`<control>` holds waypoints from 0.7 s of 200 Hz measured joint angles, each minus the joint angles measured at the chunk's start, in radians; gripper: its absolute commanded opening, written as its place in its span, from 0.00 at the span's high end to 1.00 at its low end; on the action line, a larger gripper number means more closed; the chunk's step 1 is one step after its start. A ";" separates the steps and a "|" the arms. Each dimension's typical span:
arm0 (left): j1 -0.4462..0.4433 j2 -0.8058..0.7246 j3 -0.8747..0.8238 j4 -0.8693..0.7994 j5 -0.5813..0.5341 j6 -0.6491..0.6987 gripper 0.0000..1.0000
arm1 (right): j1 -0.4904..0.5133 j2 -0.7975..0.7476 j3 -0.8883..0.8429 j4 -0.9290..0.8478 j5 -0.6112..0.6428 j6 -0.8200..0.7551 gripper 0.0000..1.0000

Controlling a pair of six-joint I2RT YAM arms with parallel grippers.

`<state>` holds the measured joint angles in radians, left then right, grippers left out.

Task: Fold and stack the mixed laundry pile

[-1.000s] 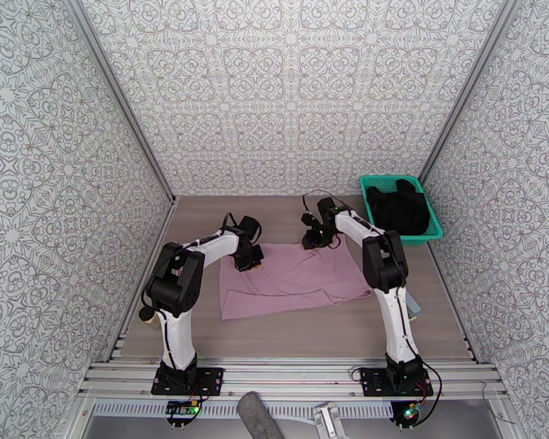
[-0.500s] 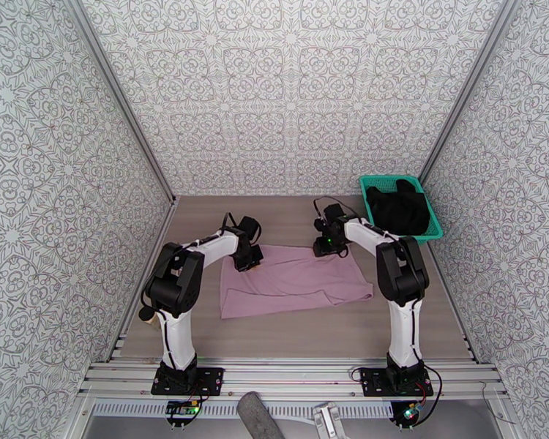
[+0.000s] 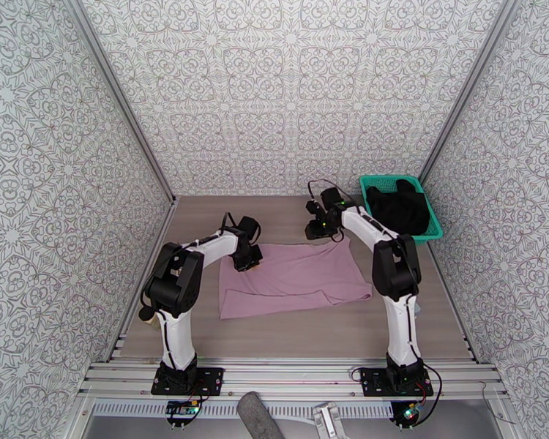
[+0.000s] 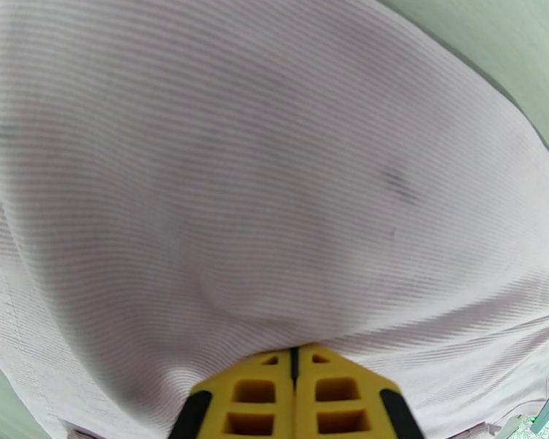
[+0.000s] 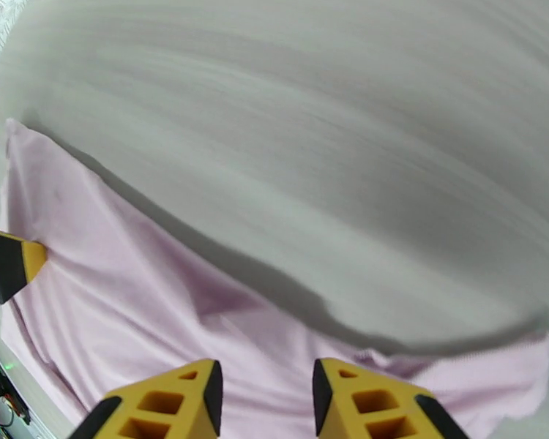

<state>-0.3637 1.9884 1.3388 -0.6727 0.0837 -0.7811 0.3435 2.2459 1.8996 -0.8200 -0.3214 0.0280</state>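
Folding step: dusty mauve-pink cloth shirt [image 3: 293,278] spread flat on desk [image 3: 296,334], unfolded.
Left tool [image 4: 295,356]: closed, pinching far-left corner.
Right tool [image 5: 267,385]: jaws apart, empty, above far edge.
Next: lower it, pinch that edge.

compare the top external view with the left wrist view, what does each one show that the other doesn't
Top external, not left wrist: the teal basket at the far right with the black garment in it, and the right tool by the far edge of the pink shirt.
Left wrist, not top external: the shirt's fine ribbed weave up close, and the left tool with its yellow fingers shut together, cloth puckering at the tips.
Both: the pink shirt spread on the table, with the left tool at its far left corner.
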 measured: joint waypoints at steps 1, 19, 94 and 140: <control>0.000 0.000 0.000 0.000 0.000 0.000 1.00 | 0.001 0.003 0.002 0.000 0.000 0.000 0.62; 0.000 0.000 0.000 0.000 0.000 0.000 1.00 | 0.013 0.070 0.045 -0.015 -0.001 -0.013 0.63; 0.000 0.000 0.000 0.000 -0.003 0.000 1.00 | 0.034 0.133 0.067 -0.032 -0.005 -0.028 0.64; 0.000 0.000 0.000 0.000 -0.003 0.000 1.00 | 0.041 0.088 -0.008 -0.014 -0.005 -0.028 0.65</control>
<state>-0.3637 1.9881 1.3388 -0.6731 0.0807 -0.7811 0.3847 2.3337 1.8912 -0.8341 -0.3264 0.0002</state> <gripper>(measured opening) 0.063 0.350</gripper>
